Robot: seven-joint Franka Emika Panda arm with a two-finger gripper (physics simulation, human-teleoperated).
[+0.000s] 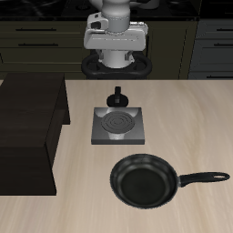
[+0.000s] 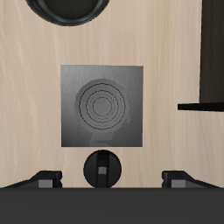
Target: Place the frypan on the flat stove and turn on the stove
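The frypan (image 1: 144,179) is a round black shallow pan lying on the table near its front edge, its long thin handle (image 1: 205,178) pointing sideways. The flat stove (image 1: 118,126) is a small grey square plate with a dark ring burner, farther back than the pan, with its black knob (image 1: 116,97) at its rear edge. My gripper (image 1: 116,41) hangs high over the back of the table, open and empty. In the wrist view the stove (image 2: 101,106), the knob (image 2: 103,168) and part of the frypan's rim (image 2: 68,9) show, with my fingertips (image 2: 48,181) set wide apart.
A large dark cabinet block (image 1: 27,127) stands on the table beside the stove and reaches toward the front edge; its edge also shows in the wrist view (image 2: 213,52). Dark kitchen counters run behind the table.
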